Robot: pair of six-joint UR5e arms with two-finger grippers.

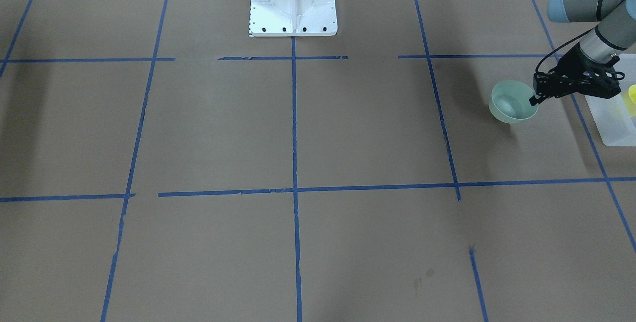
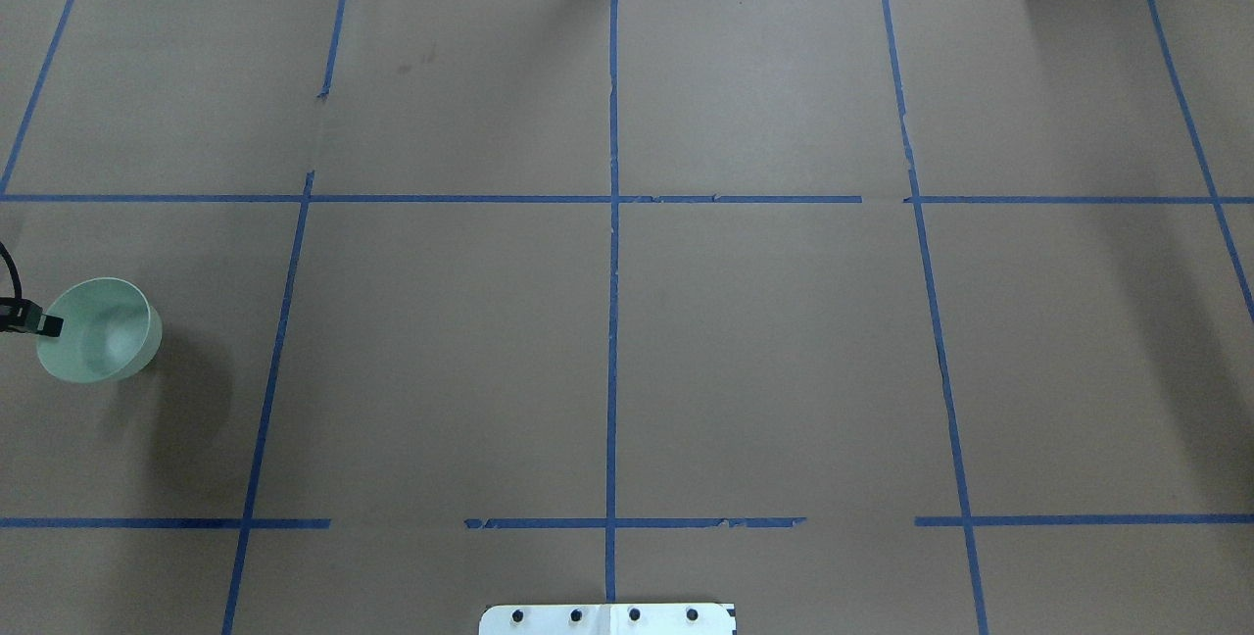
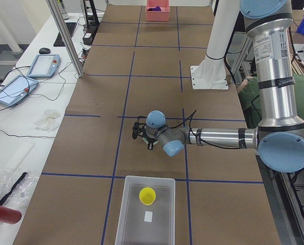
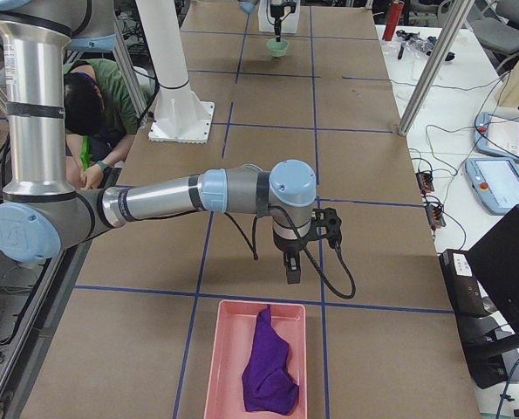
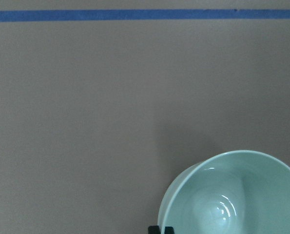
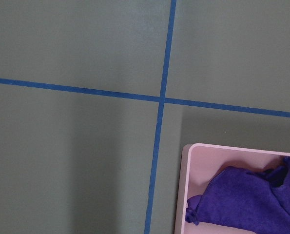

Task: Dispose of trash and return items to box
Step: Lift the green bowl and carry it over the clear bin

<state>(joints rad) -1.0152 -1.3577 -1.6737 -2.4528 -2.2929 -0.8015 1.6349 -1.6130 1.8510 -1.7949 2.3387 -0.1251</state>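
One item outstanding: left gripper (image 1: 535, 98) pinches the rim of the mint bowl (image 1: 509, 103), tilted, near the box (image 1: 616, 135); yellow cup (image 3: 147, 195) already inside. Next: carry bowl over the wall, release. Opening of right gripper (image 4: 291, 272): cannot tell.

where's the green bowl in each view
Front-facing: bowl at right side.
Overhead: bowl at left edge.
Exterior left: bowl near centre, mostly hidden.
Exterior right: bowl far, top centre.
Left wrist: bowl bottom right.
Right wrist: not in it.
Landmark: left gripper on its rim.
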